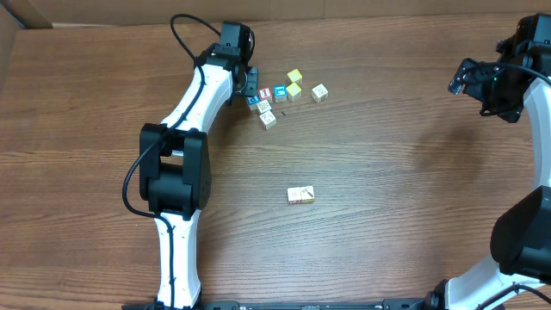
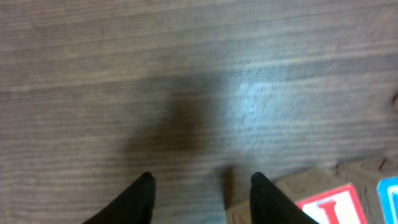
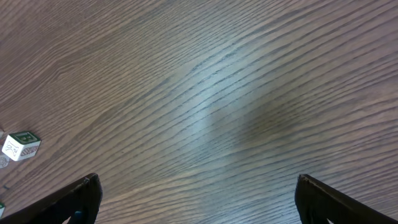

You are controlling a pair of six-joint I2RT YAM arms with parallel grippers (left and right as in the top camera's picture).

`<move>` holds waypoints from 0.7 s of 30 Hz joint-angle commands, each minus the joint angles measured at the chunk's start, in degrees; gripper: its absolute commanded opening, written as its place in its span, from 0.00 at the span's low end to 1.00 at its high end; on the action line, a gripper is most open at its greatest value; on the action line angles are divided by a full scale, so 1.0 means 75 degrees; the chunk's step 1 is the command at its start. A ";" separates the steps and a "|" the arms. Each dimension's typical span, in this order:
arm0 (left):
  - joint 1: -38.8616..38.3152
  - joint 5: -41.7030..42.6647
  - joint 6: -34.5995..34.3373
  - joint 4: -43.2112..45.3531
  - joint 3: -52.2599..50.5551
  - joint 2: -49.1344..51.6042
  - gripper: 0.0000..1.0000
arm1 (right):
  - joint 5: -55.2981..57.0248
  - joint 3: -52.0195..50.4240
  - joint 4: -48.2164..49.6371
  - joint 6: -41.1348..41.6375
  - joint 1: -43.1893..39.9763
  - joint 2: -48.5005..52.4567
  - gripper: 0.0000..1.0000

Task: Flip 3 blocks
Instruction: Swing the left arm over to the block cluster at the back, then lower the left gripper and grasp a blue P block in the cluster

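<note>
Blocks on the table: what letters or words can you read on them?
Red-bordered block, left wrist view: a red letter stroke, blurred and cut off at the picture's edge; unreadable.
Blue-faced block beside it: only a corner shows; unreadable.
Block with green marks, right wrist view: too small to read.
Cluster of blocks, overhead view: faces too small to read.
No other words, numbers or signs.
</note>
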 commanded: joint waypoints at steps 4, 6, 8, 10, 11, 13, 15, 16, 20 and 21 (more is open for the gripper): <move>0.0047 0.0020 0.0128 -0.0294 0.0009 0.0111 0.39 | -0.0017 0.0052 0.0041 -0.0009 0.0006 0.0009 1.00; 0.0047 0.0122 0.0251 -0.0548 0.0009 0.0108 0.37 | -0.0017 0.0052 0.0041 -0.0009 0.0006 0.0009 1.00; 0.0047 0.0248 0.0376 -0.0863 0.0009 0.0108 0.37 | -0.0017 0.0052 0.0041 -0.0009 0.0006 0.0009 1.00; 0.0050 0.0227 0.0449 -0.1323 0.0012 0.0108 0.37 | -0.0017 0.0052 0.0041 -0.0009 0.0006 0.0009 1.00; 0.0052 0.0184 0.0490 -0.1577 0.0012 0.0108 0.38 | -0.0017 0.0052 0.0041 -0.0009 0.0006 0.0009 1.00; 0.0061 0.0111 0.0493 -0.1964 0.0012 0.0108 0.40 | -0.0017 0.0052 0.0041 -0.0012 0.0006 0.0009 1.00; 0.0090 0.0102 0.0487 -0.2361 0.0061 0.0105 0.39 | -0.0017 0.0052 0.0041 -0.0009 0.0006 0.0009 1.00; 0.0099 0.0105 0.0478 -0.2489 0.0105 0.0105 0.38 | -0.0017 0.0052 0.0041 -0.0009 0.0006 0.0009 1.00; 0.0105 0.0134 0.0312 -0.2946 0.0554 0.0087 0.41 | -0.0017 0.0052 0.0041 -0.0012 0.0006 0.0009 1.00; 0.0102 0.0134 0.0262 -0.3075 0.0720 0.0087 0.43 | -0.0017 0.0052 0.0041 -0.0009 0.0006 0.0009 1.00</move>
